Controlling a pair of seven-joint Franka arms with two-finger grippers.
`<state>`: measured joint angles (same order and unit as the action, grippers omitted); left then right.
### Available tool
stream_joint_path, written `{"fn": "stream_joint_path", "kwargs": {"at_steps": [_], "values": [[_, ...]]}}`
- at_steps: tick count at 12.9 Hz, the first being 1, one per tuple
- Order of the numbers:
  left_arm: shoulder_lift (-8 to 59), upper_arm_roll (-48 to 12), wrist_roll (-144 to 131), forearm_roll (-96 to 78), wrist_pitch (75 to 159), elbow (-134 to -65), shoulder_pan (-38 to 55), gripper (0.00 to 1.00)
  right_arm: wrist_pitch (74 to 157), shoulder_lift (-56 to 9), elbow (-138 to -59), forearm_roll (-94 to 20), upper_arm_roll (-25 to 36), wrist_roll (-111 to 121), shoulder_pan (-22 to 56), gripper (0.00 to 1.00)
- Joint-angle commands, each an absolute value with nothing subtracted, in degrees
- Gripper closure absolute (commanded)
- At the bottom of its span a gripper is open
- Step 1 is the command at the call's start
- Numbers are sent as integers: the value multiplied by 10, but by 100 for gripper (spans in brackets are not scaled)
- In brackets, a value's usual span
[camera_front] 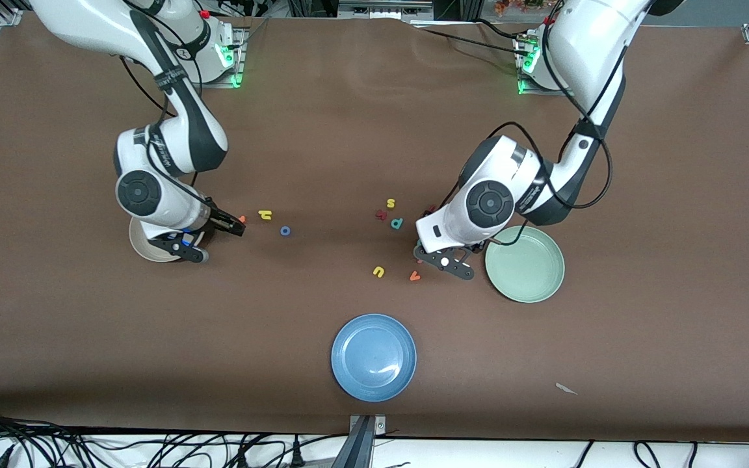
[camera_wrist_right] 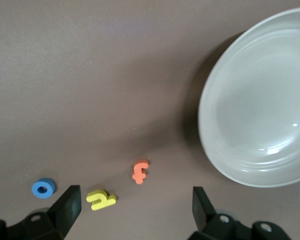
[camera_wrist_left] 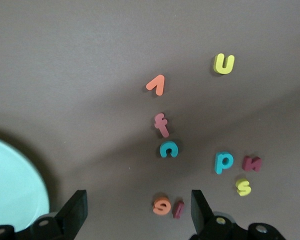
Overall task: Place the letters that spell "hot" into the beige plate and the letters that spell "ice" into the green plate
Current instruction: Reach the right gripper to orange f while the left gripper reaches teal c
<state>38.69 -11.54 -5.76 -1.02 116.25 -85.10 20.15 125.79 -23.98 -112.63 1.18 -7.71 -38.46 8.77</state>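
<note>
- Arms are both bending down low over the brown table (camera_front: 348, 130), with their wrists pointing at it.
- The left gripper (camera_wrist_left: 137, 212) is hanging over a bunch of small letters beside the green plate (camera_front: 530, 273). Its fingers (camera_wrist_left: 75, 210) are standing wide apart and holding nothing.
- The right gripper (camera_wrist_right: 135, 212) is hanging by the beige plate (camera_wrist_right: 260, 110). Its fingers (camera_wrist_right: 67, 205) are wide apart too, and empty.
- The teal c (camera_wrist_left: 168, 148) is lying flat, and the orange e (camera_wrist_left: 162, 205) and dark red i (camera_wrist_left: 178, 209) are lying side by side between the left fingers.
- The i is a short bar, leaning a little.
- The orange t (camera_wrist_right: 139, 171), yellow h (camera_wrist_right: 101, 199) and blue o (camera_wrist_right: 43, 188) are lying flat in a row near the beige plate.
- Both plates are holding no letters.
- A blue plate (camera_front: 373, 357) is sitting nearer the front camera.
</note>
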Motion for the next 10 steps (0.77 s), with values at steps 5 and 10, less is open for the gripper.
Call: {"fn": "stream_joint_path", "kwargs": {"at_steps": [5,10], "values": [[452,-112,-59,-14,1250,-845,240,20,1331,-265,-1172,18,-76,-397,90,15],[453,-110,-59,17,1252,-875,256,26,1380,-270,-1204,18,-77,-397,91,16]]}}
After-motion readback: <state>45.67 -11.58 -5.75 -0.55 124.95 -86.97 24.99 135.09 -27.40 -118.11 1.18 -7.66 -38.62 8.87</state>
